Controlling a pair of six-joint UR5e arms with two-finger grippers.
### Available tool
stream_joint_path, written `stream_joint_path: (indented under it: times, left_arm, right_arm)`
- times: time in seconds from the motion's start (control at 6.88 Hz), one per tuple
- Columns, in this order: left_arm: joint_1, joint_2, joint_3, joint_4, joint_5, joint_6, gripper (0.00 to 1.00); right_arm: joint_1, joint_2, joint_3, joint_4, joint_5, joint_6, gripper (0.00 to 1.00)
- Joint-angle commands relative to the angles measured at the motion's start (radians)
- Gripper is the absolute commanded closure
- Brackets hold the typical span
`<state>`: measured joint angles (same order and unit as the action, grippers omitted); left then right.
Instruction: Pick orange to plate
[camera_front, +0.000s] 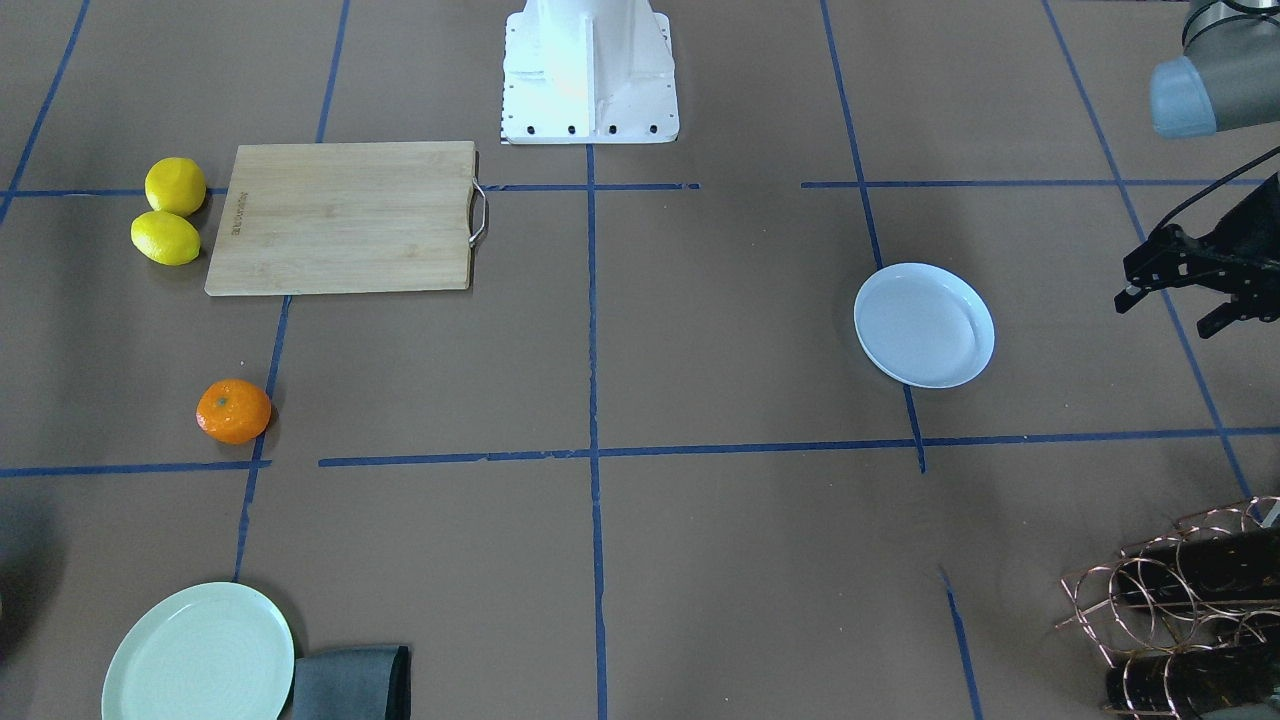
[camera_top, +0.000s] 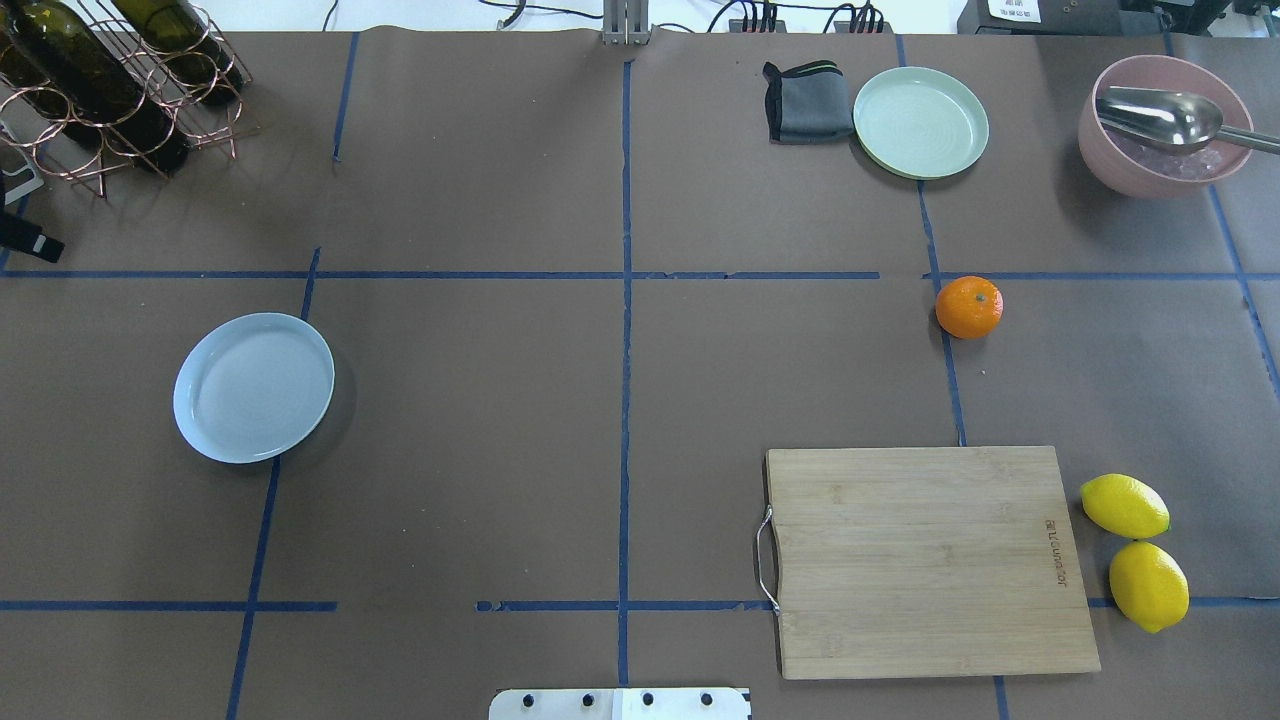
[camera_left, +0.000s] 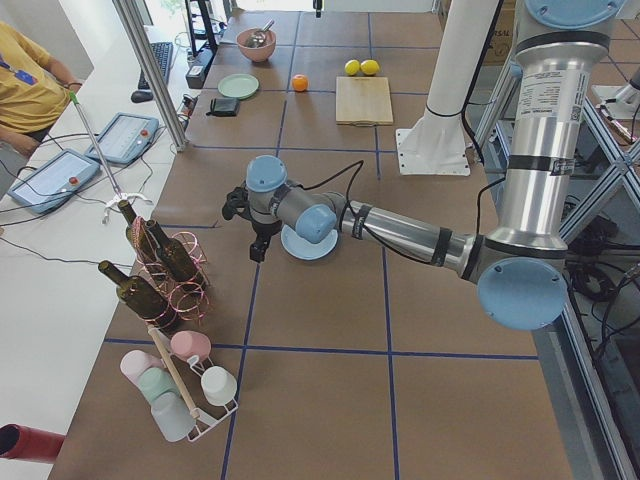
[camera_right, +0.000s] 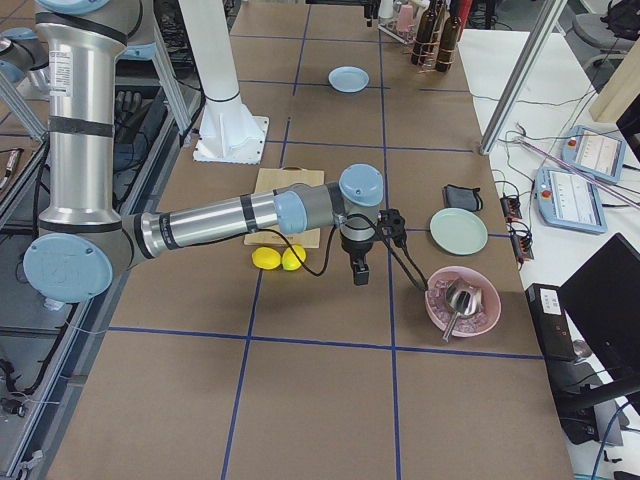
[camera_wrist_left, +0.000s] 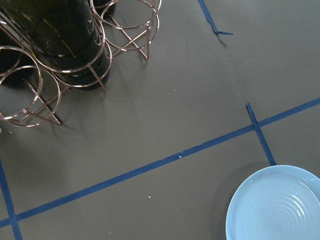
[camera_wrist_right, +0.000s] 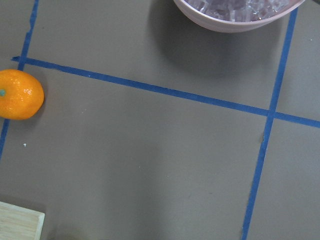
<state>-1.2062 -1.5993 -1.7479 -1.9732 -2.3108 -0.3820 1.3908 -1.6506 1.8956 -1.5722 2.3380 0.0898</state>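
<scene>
The orange (camera_top: 968, 307) lies on the brown table, on a blue tape line in the right half; it also shows at the left edge of the right wrist view (camera_wrist_right: 19, 95). The pale bluish-white plate (camera_top: 253, 387) sits bare in the left half. My left gripper (camera_front: 1165, 315) hovers open just outside the plate, towards the bottle rack, holding nothing. My right gripper (camera_right: 358, 268) hangs over the table between the orange and a pink bowl; only the right side view shows it, and it is open.
A wooden cutting board (camera_top: 930, 560) lies near the robot's base, with two lemons (camera_top: 1125, 505) beside it. At the far right stand a mint-green plate (camera_top: 920, 122), a grey cloth (camera_top: 800, 102) and a pink bowl (camera_top: 1165, 150) with a spoon. A copper bottle rack (camera_top: 110, 90) is far left.
</scene>
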Motion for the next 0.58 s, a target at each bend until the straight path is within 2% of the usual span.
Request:
stream_joint_path:
  times: [0.0,0.15,0.29,0.44]
  left_arm:
    - [0.158,0.113,0.039,-0.349,0.105,-0.333,0.00]
    - [0.228,0.119,0.091,-0.484,0.143,-0.462,0.01]
    - [0.311,0.119,0.103,-0.540,0.222,-0.568,0.02]
    - [0.356,0.119,0.105,-0.543,0.243,-0.610,0.07]
  right_arm:
    - [-0.001,-0.009,0.002,0.000,-0.014,-0.002,0.00]
    - [-0.001,-0.012,0.002,0.001,-0.014,-0.002,0.00]
    - [-0.001,-0.012,0.003,0.001,-0.014,-0.002,0.00]
    - [-0.001,-0.012,0.002,0.001,-0.014,-0.002,0.00]
